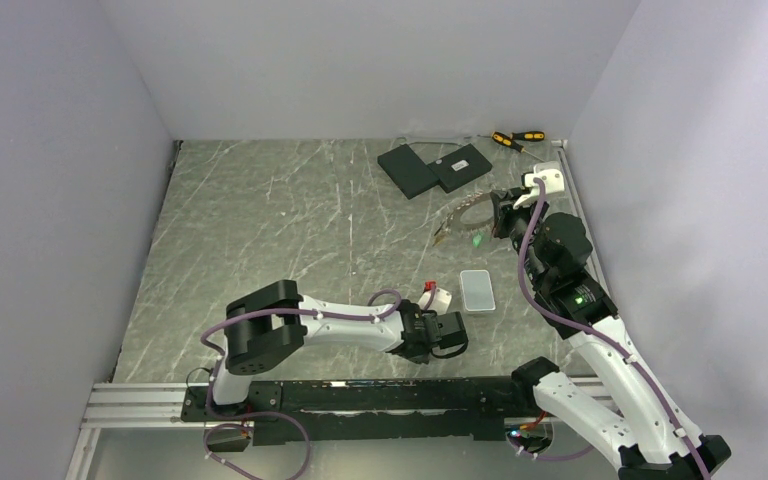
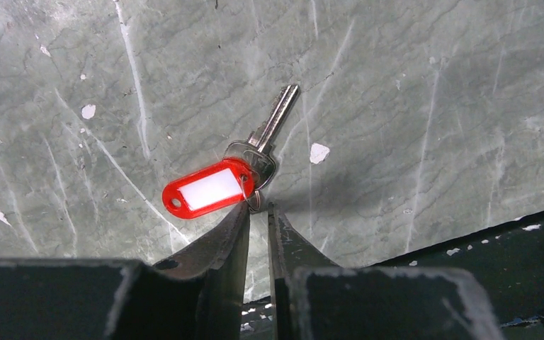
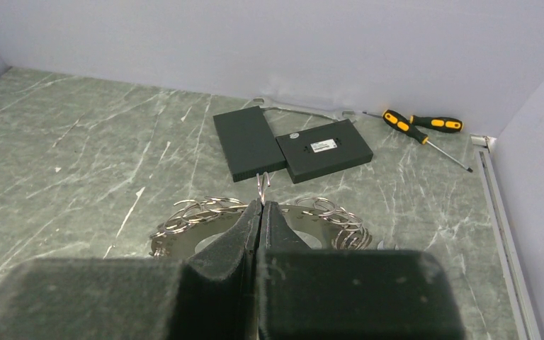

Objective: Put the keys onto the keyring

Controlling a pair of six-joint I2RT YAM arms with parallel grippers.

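Observation:
A silver key with a red tag lies just past my left gripper. The jaws are nearly closed but do not yet pinch the key's small split ring at their tips. In the top view this key is near the table's front middle, by the left gripper. The keyring, a flat grey metal ring with several wire loops round its rim, hangs in the air from my right gripper, which is shut on one upright wire loop of it. In the top view the keyring is at the back right beside the right gripper. Other keys are not clearly visible.
Two flat black slabs lie at the back, also in the right wrist view. Two yellow-and-black screwdrivers lie by the back wall. A pale rectangular box sits right of the red-tagged key. A rail runs along the front.

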